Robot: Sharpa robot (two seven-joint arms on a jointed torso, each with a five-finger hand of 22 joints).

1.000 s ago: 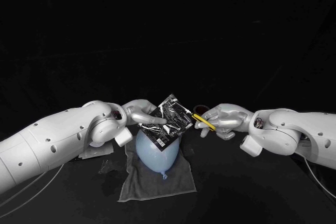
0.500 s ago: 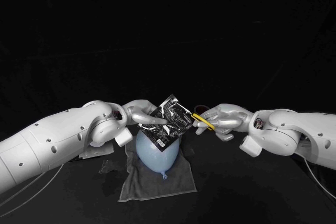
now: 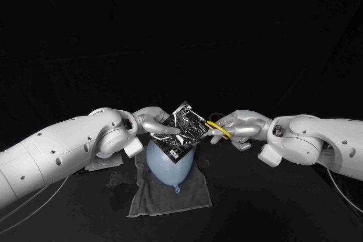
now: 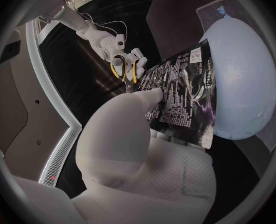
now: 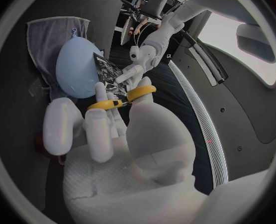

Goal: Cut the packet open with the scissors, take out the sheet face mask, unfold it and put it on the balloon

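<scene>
Arms of white come in over a black table from both sides. The right arm (image 3: pixel 318 139) has shifted inward over the last second, while the left arm (image 3: pixel 61 153) has kept its place. The right hand (image 3: pixel 242 127), its fingers threaded through the yellow loops of the scissors (image 3: pixel 215 128) and spreading them partly open, now sits nearer the packet than it did. The left hand (image 3: pixel 155 124) pinches the black printed face mask packet (image 3: pixel 185 129) at its lower left side and holds it tilted, one corner up, in the air just above the balloon.

In the left wrist view the scissor blades reach the packet's free edge. Whether they have bitten in cannot be told, and the packet looks whole. By this reading the cut is about to start, so the mask is likely unopened inside.

Below, the table (image 3: pixel 287 210) carries a grey towel (image 3: pixel 193 192) spread flat. The pale blue balloon (image 3: pixel 170 166) lies on it, knot toward the robot. A pale flat thing (image 3: pixel 97 162), too hidden to identify, lies just beside the towel behind the left arm. Little room separates the blades from the left hand's fingers on the packet, so the cut probably needs care.
</scene>
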